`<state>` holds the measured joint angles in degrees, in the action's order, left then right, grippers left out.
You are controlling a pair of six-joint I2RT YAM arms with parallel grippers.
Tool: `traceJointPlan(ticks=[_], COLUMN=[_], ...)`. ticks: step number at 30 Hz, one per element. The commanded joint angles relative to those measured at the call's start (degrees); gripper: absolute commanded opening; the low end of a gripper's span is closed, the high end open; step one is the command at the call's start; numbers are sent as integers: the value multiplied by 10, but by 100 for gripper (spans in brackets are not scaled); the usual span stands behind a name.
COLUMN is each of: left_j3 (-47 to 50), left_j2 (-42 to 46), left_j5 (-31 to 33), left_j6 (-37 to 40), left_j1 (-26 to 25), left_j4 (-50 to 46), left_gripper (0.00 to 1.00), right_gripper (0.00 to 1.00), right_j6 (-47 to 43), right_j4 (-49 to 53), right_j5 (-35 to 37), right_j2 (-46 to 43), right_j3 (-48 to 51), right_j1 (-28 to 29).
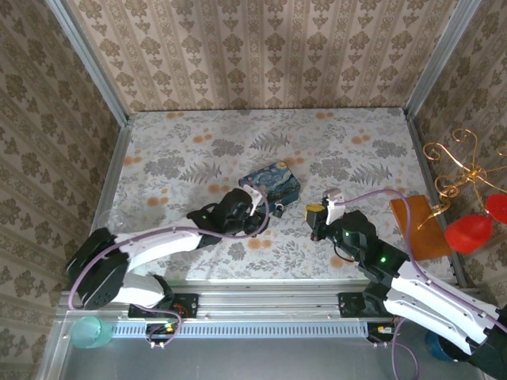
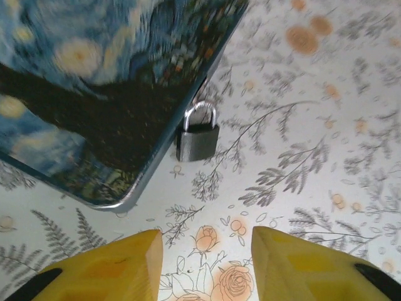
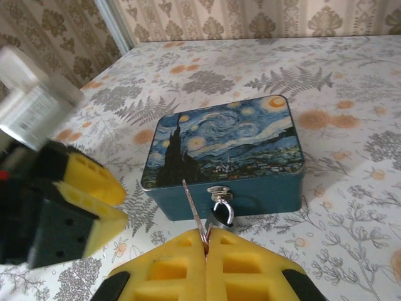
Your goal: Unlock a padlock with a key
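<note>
– Over the middle of the table (image 1: 198,150), we see the left arm (image 1: 158,237) stretched low from its base and reaching right, its wrist end just beside the near edge of the blue tin (image 1: 272,182). How do its jaws stand?

– Part open. In the wrist view, the left gripper (image 2: 207,260) shows two yellow fingers (image 2: 113,269) set apart, with patterned tabletop under the gap. The padlock (image 2: 197,139) lies ahead of them beside the tin's edge, dark body on the table, silvery shackle pointing toward the tin.

– And the right arm (image 1: 412,277)?

– We see it come in from its base at the lower right, elbow bent, wrist aimed at the tin, near it but apart. The right gripper (image 3: 205,251) has its yellow pads (image 3: 250,276) pressed together on the key (image 3: 195,216), a thin silvery blade rising from the seam and tilted slightly left.

– What can we not make out?

– From above, the padlock is small and shadowed, but we can pick it out. The key's head is buried between the pads. In the right wrist view the padlock hangs under a silvery clasp (image 3: 219,193) on the tin's front wall, and we cannot tell whether its shackle is closed. The left gripper is a blurred block at that view's left edge. The left wrist view cuts the tin off and smears its painted lid.
</note>
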<state>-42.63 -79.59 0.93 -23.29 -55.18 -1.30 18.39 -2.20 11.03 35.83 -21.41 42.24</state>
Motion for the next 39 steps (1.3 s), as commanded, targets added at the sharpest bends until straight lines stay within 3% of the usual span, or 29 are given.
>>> traceJointPlan(ticks=[1,7,11,15,18,27,39], left_j3=[-43,-102,-101,-84,-66,-74,-84], left_j2=[-48,-137,-127,-66,-16,34,12], left_j5=[37,42,22,-6,-18,-3,-16], left_j6=[-61,-93,-112,-228,-334,-474,-519], left_j1=[-16,-31,-27,-12,-9,-36,-46], left_j4=[9,2,30,24,27,37,65], left_gripper=[40,39,40,42,43,43,37], right_gripper=[0,0,0,0,0,0,0], right_j6=[23,22,-6,-60,-100,-155,-174], right_j4=[32,34,9,-54,-111,-293,-394], right_j5=[42,34,-14,-49,-33,7,45], right_j2=[-27,-46,-58,-70,-66,38,152], right_j3=[1,16,36,71,93,116,88], right_j1=[-3,-3,-3,1,17,44,83])
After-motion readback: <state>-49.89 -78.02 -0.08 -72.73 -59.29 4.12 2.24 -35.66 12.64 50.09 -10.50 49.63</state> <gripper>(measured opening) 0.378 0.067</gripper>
